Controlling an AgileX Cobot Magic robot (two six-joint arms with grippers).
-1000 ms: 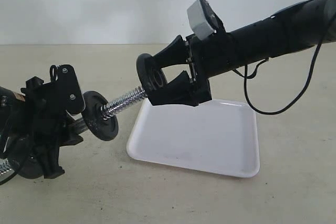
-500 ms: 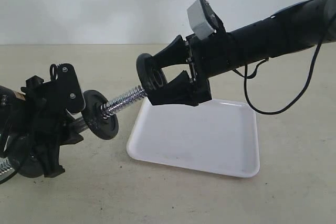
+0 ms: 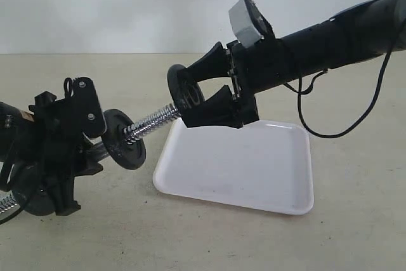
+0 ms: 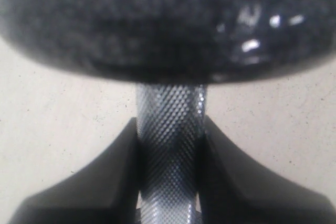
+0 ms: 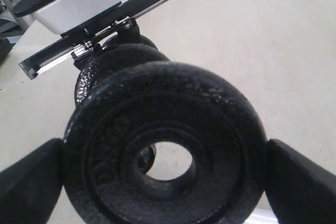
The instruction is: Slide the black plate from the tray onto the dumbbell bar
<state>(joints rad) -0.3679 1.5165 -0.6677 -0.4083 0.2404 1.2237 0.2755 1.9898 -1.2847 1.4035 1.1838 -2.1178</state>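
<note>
The black plate (image 5: pixel 215 114) is off the tray (image 3: pixel 254 176). It hangs in the air above the tray's far left corner, on its edge, with the hole facing the dumbbell bar (image 3: pixel 151 120). The right gripper (image 3: pixel 192 93) has its fingers spread wide and pressed on two opposite sides of the plate's rim, so the hole is free. Through the hole only the beige table (image 3: pixel 355 239) and a dark, rounded thing at the left show, so I judge the bar is not yet inside. Its threaded tip is at the lower part of the plate, but I cannot tell whether it touches.

The left gripper (image 4: pixel 169 174) pinches the knurled middle of the bar between its two fingers, just behind another black disc (image 3: pixel 124 139) already on the bar.

The plate looks like cast metal with a rough, pebbled black coat and raised rings around the hole. It is probably heavy for its size, fully stiff and not fragile. The rough rim should give the fingers good friction, so the rim is the right place to hold.

The bar is shiny steel with coarse threads at the end, and I think these can catch the hole's edge if the plate is tilted. The tray is smooth, glossy white, with a low rim and rounded corners.
</note>
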